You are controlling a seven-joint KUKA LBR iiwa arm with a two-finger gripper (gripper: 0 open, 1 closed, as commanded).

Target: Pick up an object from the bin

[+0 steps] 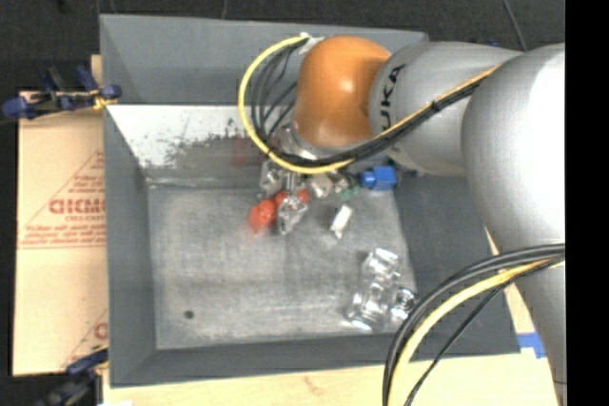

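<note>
We cannot tell whether the jaws are apart or together. A red rounded thing (260,217) sits just beside them, away from the arm (447,119). An off-centre close could, we judge, skid it over the bare metal floor of the bin (214,285) or catch the white piece (340,221) opposite; the floor beyond is open.

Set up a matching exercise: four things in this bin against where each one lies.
Things:
1. red lump
2. blue piece
3. clear plastic piece
4. small white piece

Places:
A. lowest in the view, toward the right of the bin floor
B. highest, tucked beside the arm
C. farthest left, mid-floor
D. between red and clear

Pairs: 1-C, 2-B, 3-A, 4-D
</note>
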